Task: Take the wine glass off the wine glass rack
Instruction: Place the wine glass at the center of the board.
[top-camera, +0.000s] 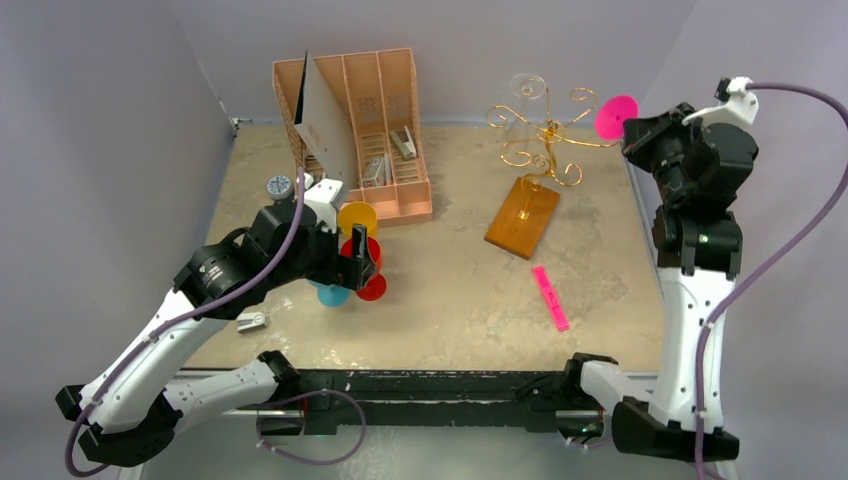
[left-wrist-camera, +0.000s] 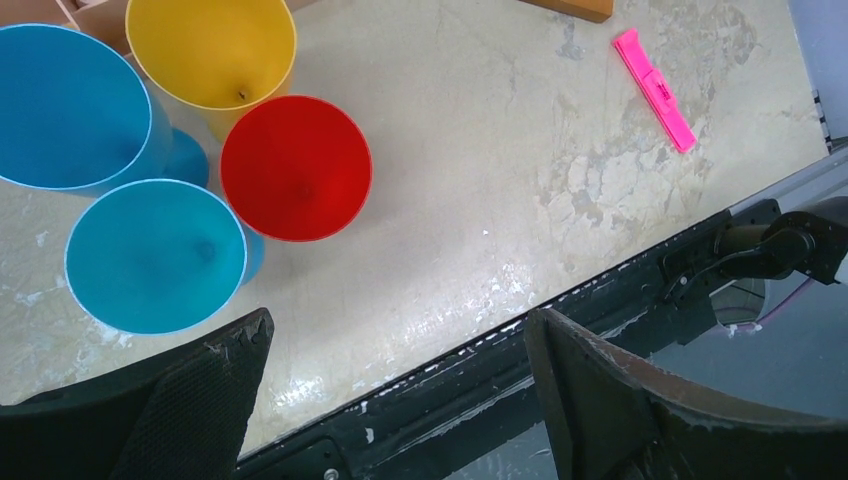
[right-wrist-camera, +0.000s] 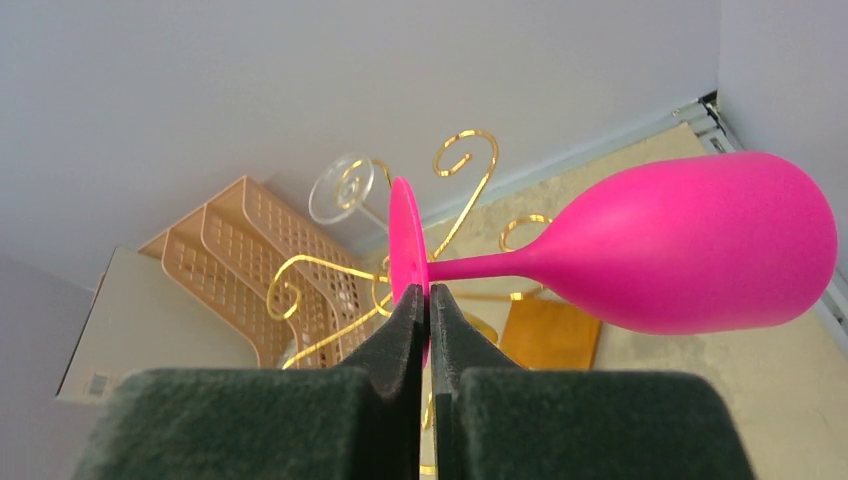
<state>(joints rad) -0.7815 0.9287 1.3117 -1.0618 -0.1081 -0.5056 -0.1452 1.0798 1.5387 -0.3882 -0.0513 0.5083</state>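
The pink wine glass (right-wrist-camera: 690, 245) lies on its side in the air, bowl to the right in the right wrist view. My right gripper (right-wrist-camera: 428, 292) is shut on the edge of its round foot (right-wrist-camera: 405, 235). From above, only that pink foot (top-camera: 616, 117) shows, just right of the wine glass rack (top-camera: 540, 135), whose gold wire arms rise from a wooden base (top-camera: 522, 217). A clear glass (top-camera: 528, 90) still hangs on the rack. My left gripper (left-wrist-camera: 395, 330) is open with nothing in it, well above the table near the cups.
A pink-tan slotted organiser (top-camera: 385, 130) stands at the back left. Yellow (left-wrist-camera: 212, 50), red (left-wrist-camera: 296, 168) and two blue cups (left-wrist-camera: 155, 255) cluster beside my left gripper (top-camera: 360, 265). A pink clip (top-camera: 550, 297) lies at the front right. A small white clip (top-camera: 252, 321) lies at the left.
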